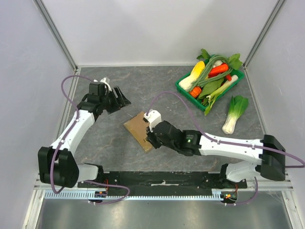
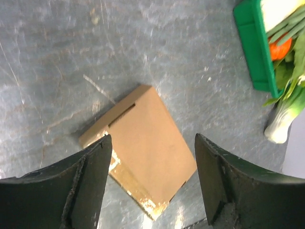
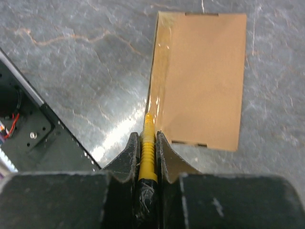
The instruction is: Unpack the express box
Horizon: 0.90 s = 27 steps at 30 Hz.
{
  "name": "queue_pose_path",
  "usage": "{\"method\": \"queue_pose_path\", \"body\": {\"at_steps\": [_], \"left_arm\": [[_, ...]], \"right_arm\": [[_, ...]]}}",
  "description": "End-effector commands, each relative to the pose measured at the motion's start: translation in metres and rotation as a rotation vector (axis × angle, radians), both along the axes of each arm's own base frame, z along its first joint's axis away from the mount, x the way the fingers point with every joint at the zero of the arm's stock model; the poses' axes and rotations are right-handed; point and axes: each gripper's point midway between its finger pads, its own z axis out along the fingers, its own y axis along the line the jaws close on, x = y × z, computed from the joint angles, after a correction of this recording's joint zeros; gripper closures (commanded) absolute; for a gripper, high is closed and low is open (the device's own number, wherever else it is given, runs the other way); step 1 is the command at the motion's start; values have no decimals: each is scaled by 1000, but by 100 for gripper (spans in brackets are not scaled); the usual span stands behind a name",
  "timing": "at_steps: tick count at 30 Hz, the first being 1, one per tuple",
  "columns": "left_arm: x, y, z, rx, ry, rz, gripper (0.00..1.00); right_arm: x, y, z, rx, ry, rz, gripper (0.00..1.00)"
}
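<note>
Plainly, the express box [image 3: 200,81] lies flat on the grey surface [image 3: 86,62], directly ahead of the right claw [image 3: 147,141] and a little to that claw's right. Its long taped side runs straight out from the fingertips. The right claw is clamped narrow on a ridged yellow tool [image 3: 148,125], whose tip reaches the near end of the glossy tape [image 3: 159,67] along that side. Whether the tip actually presses into the tape cannot be told. The left claw [image 2: 152,140] hangs above with its fingers spread wide and nothing between them, and in its own view the box sits below and ahead, framed in the gap. A green tray [image 2: 250,52] of vegetables stands well off to that claw's right. The box looks thin, light and fairly stiff, being plain cardboard with a tucked flap slot at each short end. Being so light, it will probably skate on the smooth surface under any sideways push from the tool. The lid face would likely dent if pinched hard in the middle. The tape is slick and gives the fingers little to grip, so the seam beneath it is better slit than pulled. My judgement is that the wide left claw should come down and pin the box, or straddle its two long sides near the far corner, clear of the taped seam. The edges are the stiffest place to hold, and a steady hold there would let the tool travel along the tape without the box sliding away.
</note>
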Motion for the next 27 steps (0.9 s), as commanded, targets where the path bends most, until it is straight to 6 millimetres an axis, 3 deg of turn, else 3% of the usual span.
{"method": "queue_pose_path", "body": {"at_steps": [1,6,16,21,27], "left_arm": [[-48,-1,-53,18,163,-98,24],[-69,-11,-78,-44,234,-137,30],[-80,-11,-106,-43,304,-140,44],[-84,-7,-116,-23,329,-127,44],[-89,-5,-123,-10,364,-118,46]], "right_arm": [[22,41,12,108,-117,7,100],[37,57,3,149,-164,-24,100],[47,66,-20,95,-178,-49,100],[48,70,-36,50,-168,-36,100],[47,74,-39,40,-158,-28,100]]}}
